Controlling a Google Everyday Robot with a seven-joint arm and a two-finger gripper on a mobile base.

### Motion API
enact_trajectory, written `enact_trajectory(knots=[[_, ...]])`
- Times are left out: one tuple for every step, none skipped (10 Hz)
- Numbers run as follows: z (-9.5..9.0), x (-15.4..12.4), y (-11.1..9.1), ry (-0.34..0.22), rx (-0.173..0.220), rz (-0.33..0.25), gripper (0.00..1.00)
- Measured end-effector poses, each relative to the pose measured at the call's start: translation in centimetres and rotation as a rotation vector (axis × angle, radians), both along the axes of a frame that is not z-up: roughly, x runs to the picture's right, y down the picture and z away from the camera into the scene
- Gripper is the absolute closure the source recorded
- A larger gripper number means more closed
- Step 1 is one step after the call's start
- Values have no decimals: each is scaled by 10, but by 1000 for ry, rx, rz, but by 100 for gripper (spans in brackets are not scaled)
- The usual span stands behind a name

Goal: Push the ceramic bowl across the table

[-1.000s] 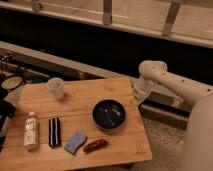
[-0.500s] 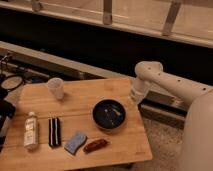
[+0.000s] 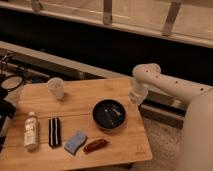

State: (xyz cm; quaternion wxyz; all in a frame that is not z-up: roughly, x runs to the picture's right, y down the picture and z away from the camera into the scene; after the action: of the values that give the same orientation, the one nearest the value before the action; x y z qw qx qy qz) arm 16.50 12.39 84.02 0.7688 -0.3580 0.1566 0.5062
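over the last second the arm (image 3: 172, 86) has edged slightly left, bringing the gripper (image 3: 135, 98) a touch closer to the bowl (image 3: 109, 115), which has kept its place. the gripper hangs over the right edge of the desk (image 3: 85, 102), a little in from the far right corner, just beside the bowl's far right rim; whether the gripper is released or clenched cannot be made out. the bowl sits upright on the right half of the desk, about midway between the far and near edges. a white cup (image 3: 55, 88) stands near the far left corner. along the near edge, from the left, lie a bottle (image 3: 31, 131), a black striped bar (image 3: 54, 132), a blue sponge (image 3: 75, 142) and a reddish-brown packet (image 3: 95, 145), the packet just in front of the bowl.
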Motion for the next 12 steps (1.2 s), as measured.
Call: enact_trajectory(knots=[[7,1,6,20,5,-3,94],[10,3,9,31,7,3,94],[13,7,12,47,5,13,94],[14,11,13,56,2,18,94],[13,8,15,52,-3,8,94],[12,-5,16,35,-11,-20,94],[13,-17,16,24,-15,-37,94],[16,-26,15,23,-18,-47,94],[18,-32,16,19,-23,-58,94],[19,-35,19,17,-28,-71,94],[19,-35,20,15,-31,-77,94],[18,-34,22,12,-34,-83,94]])
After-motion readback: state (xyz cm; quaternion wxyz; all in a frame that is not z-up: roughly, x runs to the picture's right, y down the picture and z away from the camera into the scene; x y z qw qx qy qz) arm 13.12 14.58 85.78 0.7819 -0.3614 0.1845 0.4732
